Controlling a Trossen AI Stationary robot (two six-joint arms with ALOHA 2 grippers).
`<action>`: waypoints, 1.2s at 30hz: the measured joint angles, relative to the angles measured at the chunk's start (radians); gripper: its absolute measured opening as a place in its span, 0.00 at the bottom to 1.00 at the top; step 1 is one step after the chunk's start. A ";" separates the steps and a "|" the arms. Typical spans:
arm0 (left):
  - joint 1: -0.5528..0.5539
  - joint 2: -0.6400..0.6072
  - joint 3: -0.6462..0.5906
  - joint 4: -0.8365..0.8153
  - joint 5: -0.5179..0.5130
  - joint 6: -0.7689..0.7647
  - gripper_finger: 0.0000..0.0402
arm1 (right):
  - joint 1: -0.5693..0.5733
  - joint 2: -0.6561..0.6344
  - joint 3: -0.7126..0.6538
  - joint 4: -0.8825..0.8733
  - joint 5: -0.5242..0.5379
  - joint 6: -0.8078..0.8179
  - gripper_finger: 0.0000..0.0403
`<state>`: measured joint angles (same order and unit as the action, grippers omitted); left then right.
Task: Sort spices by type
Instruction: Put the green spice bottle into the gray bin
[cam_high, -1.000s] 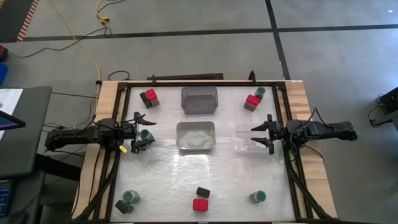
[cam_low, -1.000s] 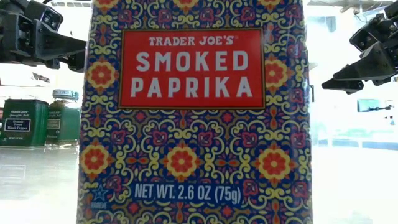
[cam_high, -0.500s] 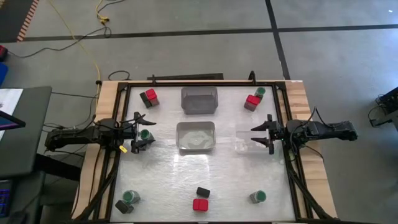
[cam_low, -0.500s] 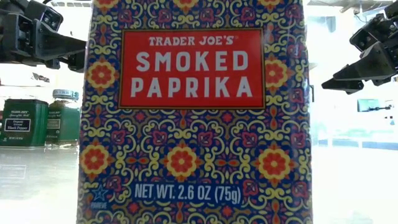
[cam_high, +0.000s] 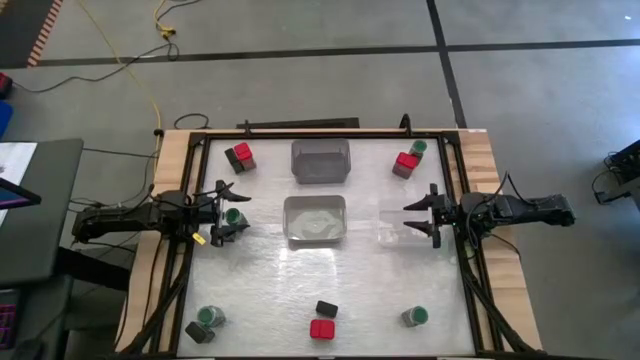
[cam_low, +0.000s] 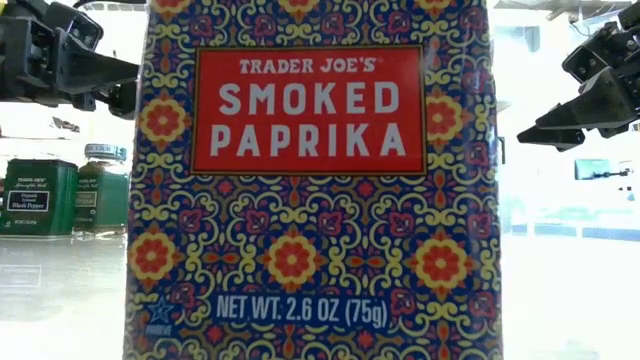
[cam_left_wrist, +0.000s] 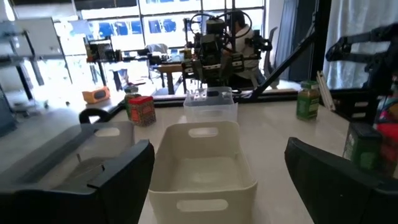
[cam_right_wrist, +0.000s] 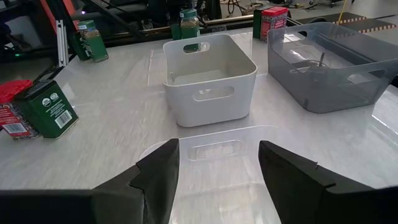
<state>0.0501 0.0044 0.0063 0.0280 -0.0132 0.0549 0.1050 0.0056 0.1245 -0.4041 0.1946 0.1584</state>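
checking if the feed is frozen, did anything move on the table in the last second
Nothing visibly changed. The left pincer still hovers open at the table's left side by a round green-lidded jar, the right pincer still open over the clear plastic bin at the right, and the white bin and scattered spices sit as before.

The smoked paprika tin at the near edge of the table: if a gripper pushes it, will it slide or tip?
The smoked paprika tin stands upright and is taller than it is wide, so a high push would probably tip it and a low one slide it. The glossy table suggests easy sliding. Its printed 75 g suggests it is light.
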 joint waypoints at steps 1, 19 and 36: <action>0.000 0.000 0.000 0.000 0.000 -0.026 0.86 | 0.000 0.000 0.000 0.000 0.000 0.000 0.62; 0.000 0.000 0.000 0.016 -0.078 -0.296 0.86 | 0.000 0.000 0.000 0.000 0.000 0.000 0.62; 0.000 0.092 0.135 -0.201 -0.101 -0.328 0.85 | 0.000 0.000 0.000 0.000 0.000 0.000 0.62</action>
<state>0.0505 0.0967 0.1410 -0.1728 -0.1146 -0.2727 0.1051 0.0057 0.1244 -0.4039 0.1944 0.1581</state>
